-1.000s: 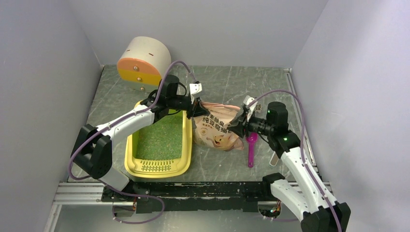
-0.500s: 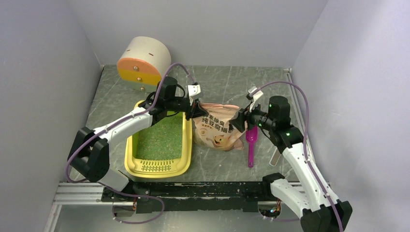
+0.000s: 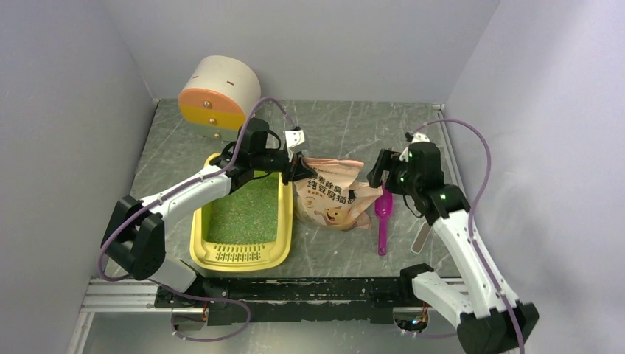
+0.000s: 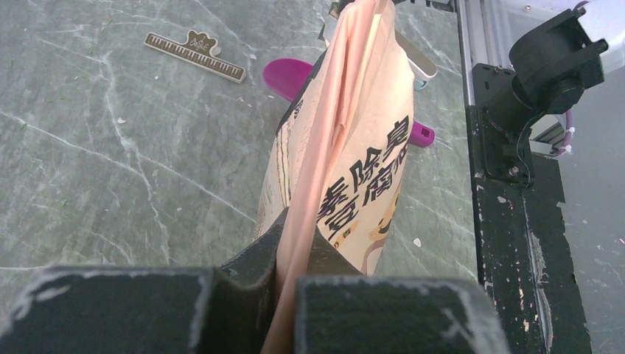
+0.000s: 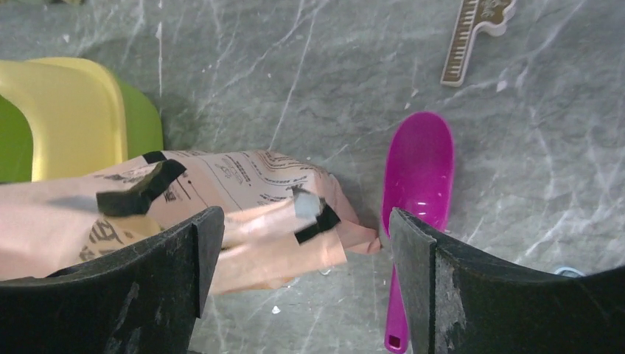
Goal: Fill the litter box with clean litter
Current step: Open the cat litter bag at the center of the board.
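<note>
The yellow litter box lies left of centre, its floor covered in green clean litter. Beside it on the table lies a pink-beige printed bag. My left gripper is shut on the bag's upper left edge. The left wrist view shows that edge pinched flat in the left gripper. My right gripper hovers open above the bag's right end. In the right wrist view the right gripper is spread wide with the bag's end lying loose below, untouched.
A magenta scoop lies right of the bag, under the right gripper. A small ruler-shaped strip lies further right. A white cylinder with an orange end stands at the back left. Walls close in on three sides.
The right gripper has opened, let go of the bag's right end, and drawn back to the right. The left gripper still holds the bag in place.
</note>
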`<state>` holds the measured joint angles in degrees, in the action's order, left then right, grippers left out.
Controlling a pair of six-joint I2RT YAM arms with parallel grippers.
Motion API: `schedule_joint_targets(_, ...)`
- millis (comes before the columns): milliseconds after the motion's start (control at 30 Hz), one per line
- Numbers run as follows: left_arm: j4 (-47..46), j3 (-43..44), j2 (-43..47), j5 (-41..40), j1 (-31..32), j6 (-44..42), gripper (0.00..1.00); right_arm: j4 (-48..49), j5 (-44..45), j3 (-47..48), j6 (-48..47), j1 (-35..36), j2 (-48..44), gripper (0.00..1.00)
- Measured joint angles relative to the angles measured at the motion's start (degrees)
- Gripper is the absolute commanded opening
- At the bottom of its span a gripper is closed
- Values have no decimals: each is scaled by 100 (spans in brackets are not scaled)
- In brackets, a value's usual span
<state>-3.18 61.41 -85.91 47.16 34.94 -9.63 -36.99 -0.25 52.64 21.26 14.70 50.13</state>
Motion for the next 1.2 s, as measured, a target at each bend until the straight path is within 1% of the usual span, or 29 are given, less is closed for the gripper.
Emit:
schedule_joint_targets(100, 2, 0, 0, 0, 0, 2, 5, -151, -149, 286, 146, 0, 603, 89)
schedule_joint_targets(167, 2, 0, 0, 0, 0, 4, 5, -219, -328, 354, 254, 0, 743, 89)
schedule_joint_targets(367, 2, 0, 0, 0, 0, 22, 5, -334, -782, 372, 586, 0, 706, 89)
schedule_joint_targets(733, 2, 0, 4, 0, 0, 28, 5, -492, -1023, 372, 824, 0, 673, 88)
schedule_joint_targets(967, 7, 0, 9, 0, 2, 42, 5, -490, -1311, 372, 833, 2, 850, 87)
schedule_joint_targets(1100, 7, 0, 11, 0, 2, 42, 5, -551, -1283, 380, 769, 2, 1082, 85)
schedule_joint_targets(1200, 7, 0, 11, 0, 9, 42, 5, -798, -1113, 452, 649, 4, 1294, 84)
